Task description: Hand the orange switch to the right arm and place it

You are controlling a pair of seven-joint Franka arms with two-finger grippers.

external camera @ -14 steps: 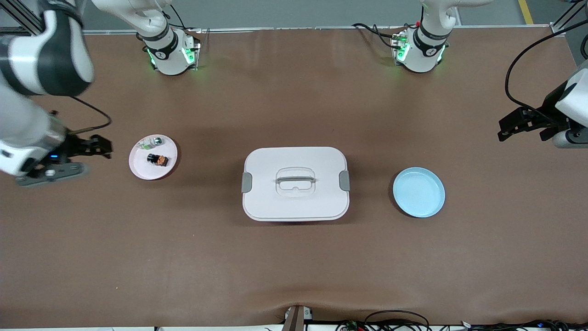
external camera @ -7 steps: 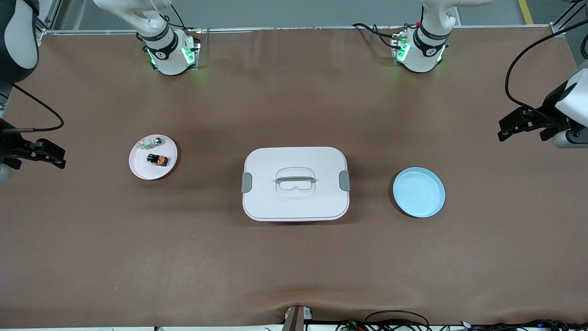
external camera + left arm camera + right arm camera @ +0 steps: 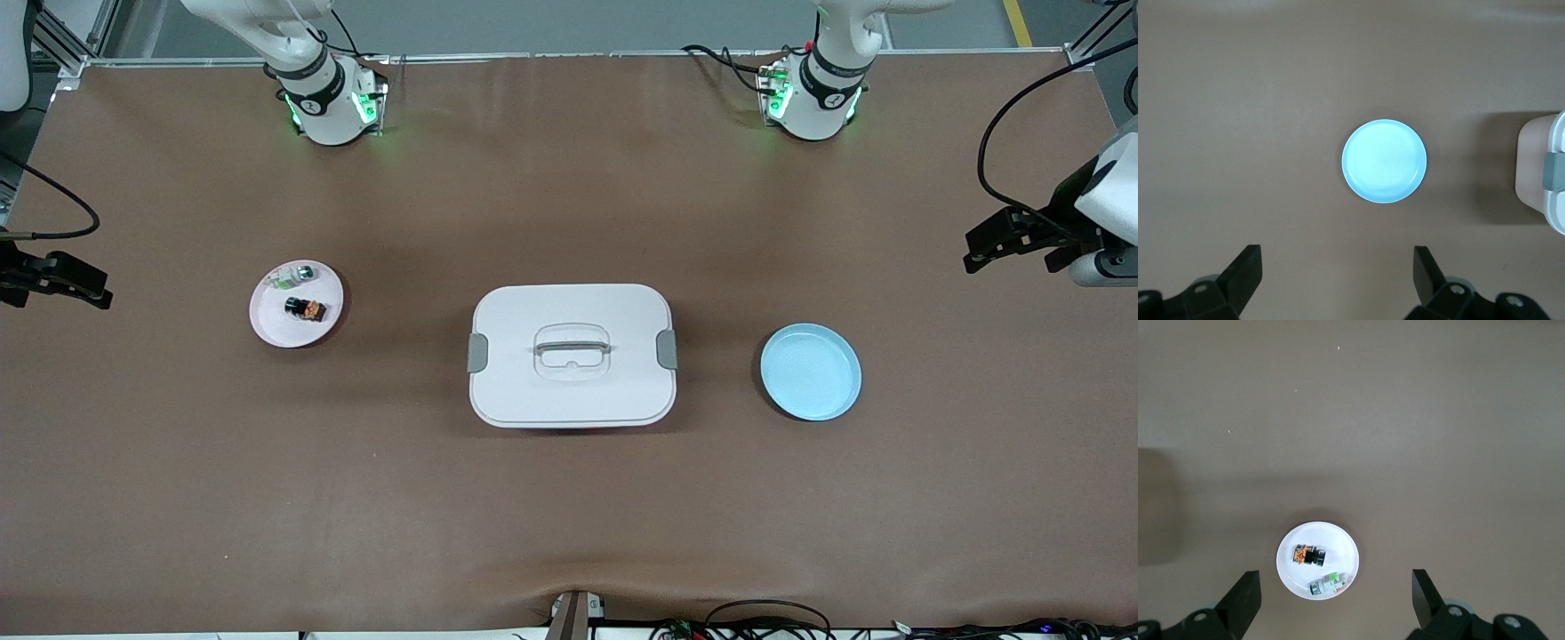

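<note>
We see the orange switch (image 3: 307, 309) lying on a small pinkish-white plate (image 3: 271, 331) toward the right arm's end of the table; it touches nothing but the plate. Beside it on the same plate, a little farther from the front camera, lies a small white-green-silver component (image 3: 293, 276); the two are close but apart.

The right gripper (image 3: 55, 283) hangs at the edge of the front view, over the table's end and well apart from the plate; in the right wrist view we find its fingers (image 3: 1245, 597) spread wide with nothing between them, and the plate (image 3: 1338, 543) with the switch (image 3: 1309, 555) shows between them, far below.

The left gripper (image 3: 1013, 238) hangs over the left arm's end of the table; its fingers (image 3: 1246, 272) also stand wide apart and empty; the left wrist view looks down on a light blue plate (image 3: 1384, 161), which holds nothing.

Between the two plates sits a white lidded box (image 3: 573, 356) with grey clasps and a handle on its lid; it is shut.
</note>
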